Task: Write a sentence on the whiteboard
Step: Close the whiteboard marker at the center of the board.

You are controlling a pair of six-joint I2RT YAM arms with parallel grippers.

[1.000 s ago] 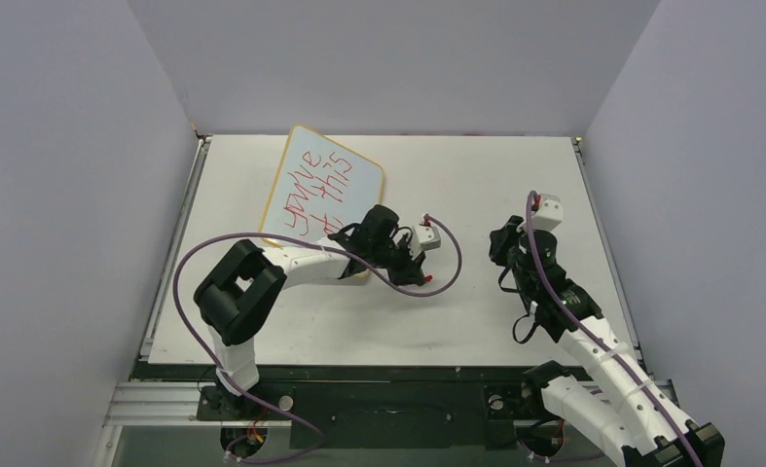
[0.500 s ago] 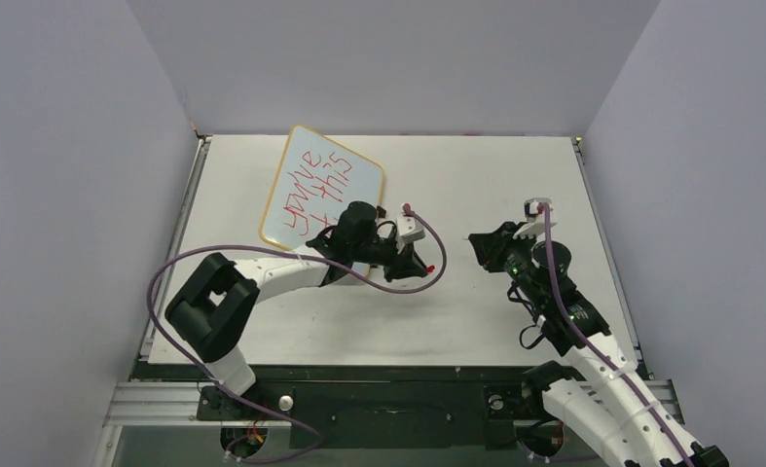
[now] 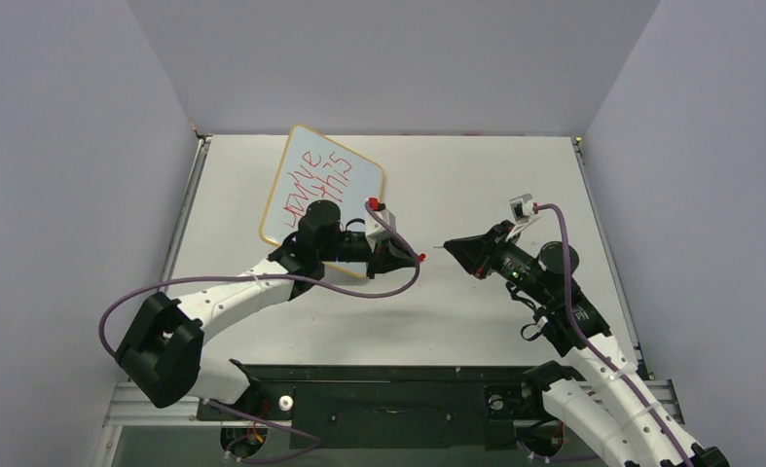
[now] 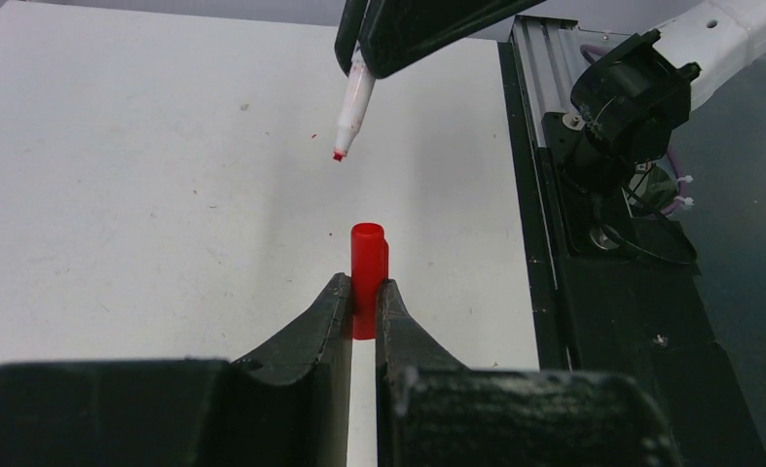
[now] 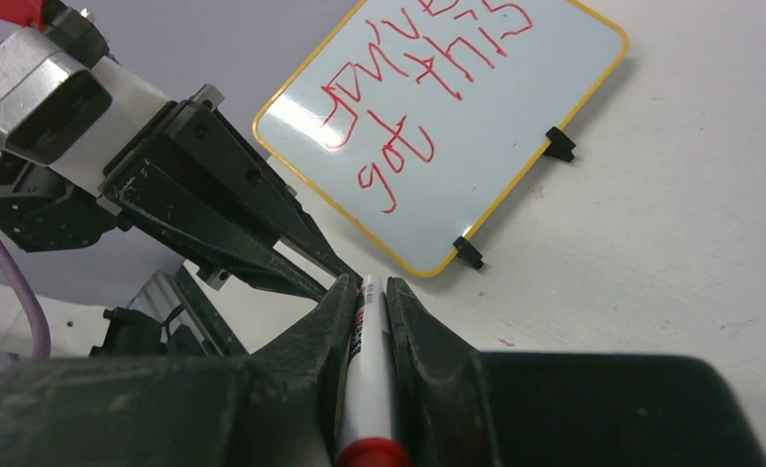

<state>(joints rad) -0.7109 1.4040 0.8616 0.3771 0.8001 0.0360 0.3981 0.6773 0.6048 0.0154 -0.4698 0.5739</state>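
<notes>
Top view high above table, wrist views low, close, facing each other

Lighting is bright, even and diffuse, falling from overhead. On the worktop the arms cast only faint, soft-edged shadows directly beneath them. The whiteboard carries a pale bluish sheen, with a brighter glare patch near its left corner. The top view is sharp throughout. In the wrist views the left hand and right hand are dark and blurred at their bases. The red cap is sharp. The marker blurs toward the lens.
</notes>
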